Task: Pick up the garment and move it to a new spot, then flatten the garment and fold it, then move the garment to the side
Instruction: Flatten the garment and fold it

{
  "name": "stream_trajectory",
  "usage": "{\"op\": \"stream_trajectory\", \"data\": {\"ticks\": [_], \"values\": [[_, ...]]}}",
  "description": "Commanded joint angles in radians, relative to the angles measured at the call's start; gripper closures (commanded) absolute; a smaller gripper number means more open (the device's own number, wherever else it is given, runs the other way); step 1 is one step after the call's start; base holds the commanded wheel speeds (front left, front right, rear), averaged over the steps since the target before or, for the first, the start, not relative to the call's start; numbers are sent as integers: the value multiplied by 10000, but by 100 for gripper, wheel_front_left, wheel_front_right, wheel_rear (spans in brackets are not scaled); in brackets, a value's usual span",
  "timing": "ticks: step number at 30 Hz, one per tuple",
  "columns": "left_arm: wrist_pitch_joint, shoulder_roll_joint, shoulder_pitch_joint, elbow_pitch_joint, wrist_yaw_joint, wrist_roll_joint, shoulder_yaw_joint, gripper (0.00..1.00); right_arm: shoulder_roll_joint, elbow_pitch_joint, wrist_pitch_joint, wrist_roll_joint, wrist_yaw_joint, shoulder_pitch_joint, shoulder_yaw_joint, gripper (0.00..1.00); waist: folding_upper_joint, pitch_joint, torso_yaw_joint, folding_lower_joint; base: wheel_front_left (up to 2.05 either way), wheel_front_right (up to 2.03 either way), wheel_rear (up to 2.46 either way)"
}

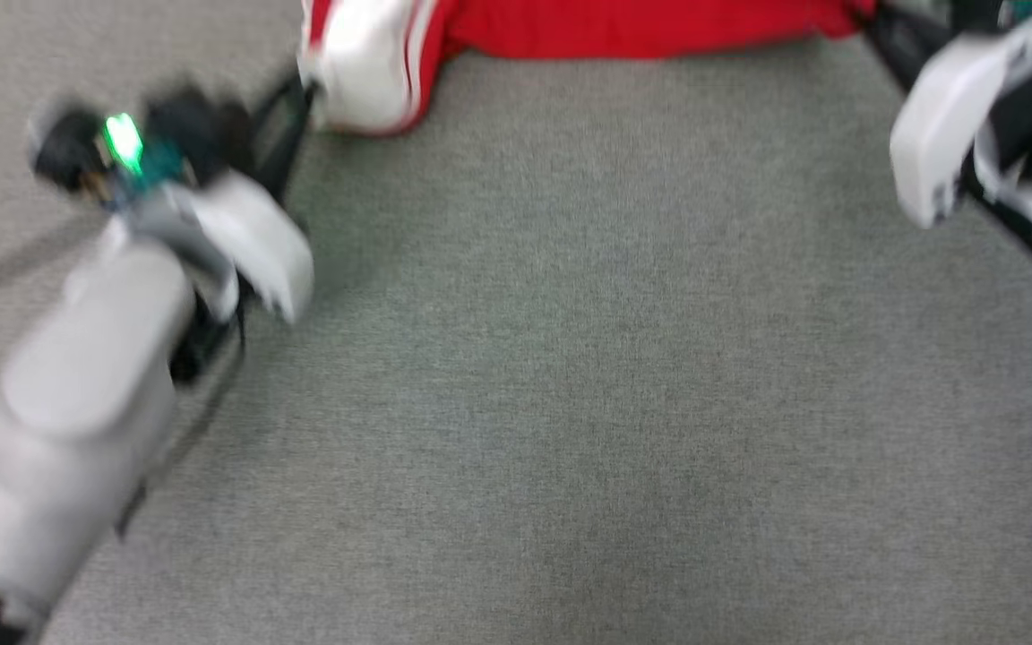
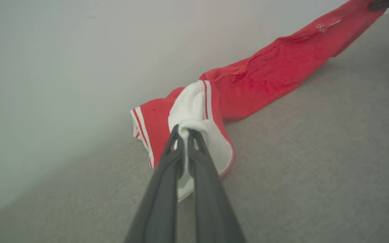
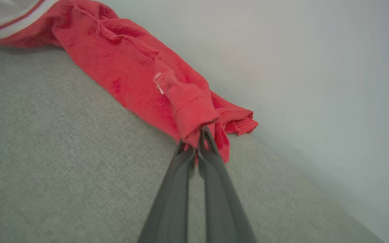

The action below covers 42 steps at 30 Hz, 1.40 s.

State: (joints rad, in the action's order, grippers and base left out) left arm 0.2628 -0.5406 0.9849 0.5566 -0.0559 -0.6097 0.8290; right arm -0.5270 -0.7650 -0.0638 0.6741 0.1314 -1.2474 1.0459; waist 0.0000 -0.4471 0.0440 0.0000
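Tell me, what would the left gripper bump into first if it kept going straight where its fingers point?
The garment: the left gripper is shut on its white sleeve, with bunched red cloth right ahead. Beyond that seems a pale wall, though depth is unclear.

The head view looks steeply down onto the grey cloth surface (image 1: 570, 358), blurred, the garment (image 1: 641, 22) at its top edge. The left wrist view sits low and close behind the left gripper (image 2: 185, 132), the right wrist view behind the right gripper (image 3: 198, 135), both facing a pale wall (image 2: 62, 50); they share the garment's red middle from opposite ends
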Motion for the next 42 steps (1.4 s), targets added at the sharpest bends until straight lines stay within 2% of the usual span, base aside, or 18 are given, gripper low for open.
{"op": "stream_trajectory", "data": {"ticks": [1, 5, 6, 11, 17, 25, 33, 34, 42], "values": [[24, -124, -401, -172, 60, -18, -5, 100, -147, 90, -73, 107, -13, 375, 42, 100, 0, 461, 70, 0, 0, 0, 0], [25, -506, -2160, -971, 466, -258, -171, 100, -621, 497, -162, 427, -13, 1652, 246, 100, 0, 1100, 97, 0, 0, 0, 0], [23, -840, -3460, -1526, 775, -460, -130, 100, -1012, 993, -134, 667, -13, 2496, 315, 100, 0, 1554, 71, 0, 0, 0, 0], [-156, -1354, -5370, -2533, 1301, -863, 96, 100, -1613, 1711, 102, 999, -13, 4013, 249, 100, 0, 2272, 11, 0, 0, 0, 0], [-490, -1762, -7366, -3738, 1944, -1417, 412, 100, -2261, 2492, 307, 1158, -13, 5901, -13, 100, 0, 3112, -45, 0, 0, 0, 0], [-974, -2221, -9293, -5026, 2619, -1999, 865, 100, -3044, 3525, 709, 1461, -15, 8700, -985, 100, 0, 3982, 5, 0, 0, 0, 0], [-1420, -2505, -10305, -5591, 2985, -2354, 1218, 100, -3220, 4546, 1378, 1371, -15, 11308, -2508, 100, 0, 4322, 36, 0, 0, 0, 0], [-1420, -2505, -10305, -5591, 2985, -2354, 1218, 100, -3220, 4546, 1378, 1371, -15, 11308, -2508, 100, 0, 4322, 36, 0, 0, 0, 0], [-1584, -2644, -9963, -5725, 2971, -2096, 1274, 100, -2731, 5473, 2142, 570, -13, 12454, -4436, 100, 0, 4312, 90, 0, 0, 0, 0]]}}
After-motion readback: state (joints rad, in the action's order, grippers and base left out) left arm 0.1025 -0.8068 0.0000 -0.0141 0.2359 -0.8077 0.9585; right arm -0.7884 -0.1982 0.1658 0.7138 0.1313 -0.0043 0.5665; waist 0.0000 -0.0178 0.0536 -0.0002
